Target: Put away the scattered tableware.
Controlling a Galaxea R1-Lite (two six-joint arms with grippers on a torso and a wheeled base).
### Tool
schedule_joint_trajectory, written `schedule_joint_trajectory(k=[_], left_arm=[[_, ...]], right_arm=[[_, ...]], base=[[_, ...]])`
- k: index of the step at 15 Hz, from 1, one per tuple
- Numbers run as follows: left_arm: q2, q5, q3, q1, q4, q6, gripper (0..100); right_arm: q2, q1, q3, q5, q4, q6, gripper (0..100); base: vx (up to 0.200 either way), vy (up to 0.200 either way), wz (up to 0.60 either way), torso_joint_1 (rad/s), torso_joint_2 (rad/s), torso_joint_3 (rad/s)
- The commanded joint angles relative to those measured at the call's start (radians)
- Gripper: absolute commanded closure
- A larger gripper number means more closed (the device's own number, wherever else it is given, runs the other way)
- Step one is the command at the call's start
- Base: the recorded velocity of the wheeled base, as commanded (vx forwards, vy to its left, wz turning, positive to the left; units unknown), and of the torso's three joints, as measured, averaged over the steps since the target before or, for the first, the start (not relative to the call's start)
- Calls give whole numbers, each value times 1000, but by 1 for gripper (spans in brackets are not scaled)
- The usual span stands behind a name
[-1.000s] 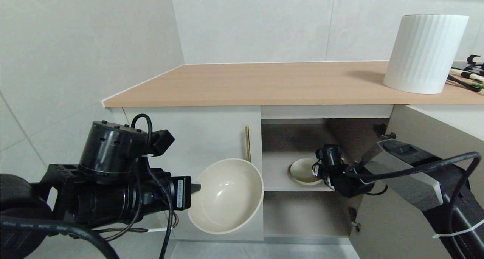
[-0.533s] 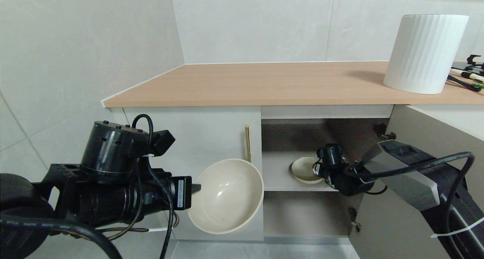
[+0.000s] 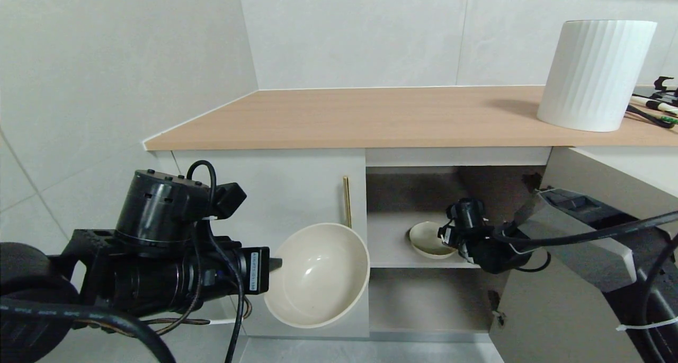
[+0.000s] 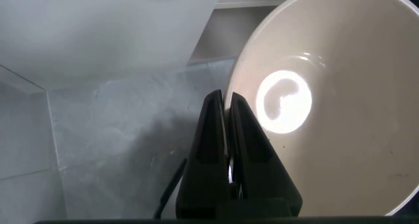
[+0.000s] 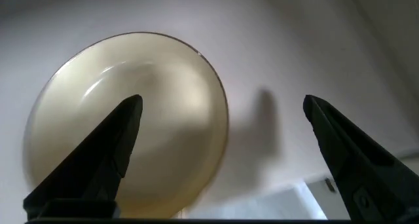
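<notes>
- Countertop: wood-look slab along the tiled wall, bare on its left part.
- Cabinet under it: left door closed, right door swung open so the arm can get at the inner shelf.
- White ribbed canister: upright on the counter's right end, well apart from the work.
- Large cream bowl: in the air in front of the closed left door, tipped on edge with its hollow facing the camera. The left gripper has its fingers clenched on the rim, one inside and one outside. It looks parked off to the side, probably waiting its turn for the shelf.
- Small cream dish: sits flat on the shelf inside the open compartment, near the front edge.
- Right gripper: reached into the compartment, just beside the dish, jaws spread wide, gripping nothing (one finger over the dish, the other off to its side). The dish reads as put away.
- Brass handle: thin vertical bar on the closed door's edge, just above the big bowl.
</notes>
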Motion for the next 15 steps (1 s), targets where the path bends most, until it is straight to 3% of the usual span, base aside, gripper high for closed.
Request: schedule_joint_trajectory(k=[1, 3, 6, 7, 8, 9, 11, 15], left_arm=[[24, 2, -2, -1, 0, 0, 100], [51, 3, -2, -12, 6, 5, 100], [96, 19, 1, -46, 9, 25, 100], [131, 52, -2, -69, 12, 55, 100], [137, 57, -4, -72, 13, 59, 100], [177, 101, -27, -101, 21, 66, 100], [208, 134, -36, -136, 24, 66, 100], [211, 137, -36, -169, 24, 66, 100]], right_arm=[[-265, 74, 212, 24, 1, 1, 0], [-431, 129, 347, 127, 27, -16, 0], [-650, 203, 413, 251, 228, -33, 0], [-762, 260, 416, 297, 362, -33, 0], [-772, 267, 417, 302, 374, -33, 0], [-844, 315, 416, 361, 478, -33, 0], [-874, 382, 417, 401, 531, -30, 0], [-847, 497, 445, 401, 532, -30, 0]], base=[[0, 0, 0, 0, 0, 0], [0, 0, 0, 0, 0, 0], [0, 0, 0, 0, 0, 0], [0, 0, 0, 0, 0, 0], [0, 0, 0, 0, 0, 0], [0, 0, 0, 0, 0, 0], [0, 0, 0, 0, 0, 0], [0, 0, 0, 0, 0, 0]])
